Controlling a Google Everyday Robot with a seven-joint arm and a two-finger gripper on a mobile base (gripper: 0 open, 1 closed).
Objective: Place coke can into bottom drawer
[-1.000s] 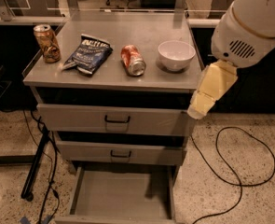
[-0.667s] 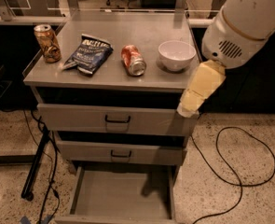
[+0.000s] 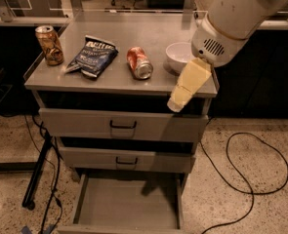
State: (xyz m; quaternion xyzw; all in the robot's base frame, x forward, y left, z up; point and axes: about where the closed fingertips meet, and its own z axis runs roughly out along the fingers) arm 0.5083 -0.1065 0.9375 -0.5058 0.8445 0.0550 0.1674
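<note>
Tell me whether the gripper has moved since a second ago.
Yes. The gripper has shifted left: it now hangs over the front edge of the cabinet top, below the white bowl and nearer the coke can.

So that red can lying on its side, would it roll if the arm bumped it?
Probably: the coke can lies on its side on the flat cabinet top, so a sideways push would likely roll it. Its smooth metal skin may be slippery. The gripper hangs at the top's front edge, apart from the can.
</note>
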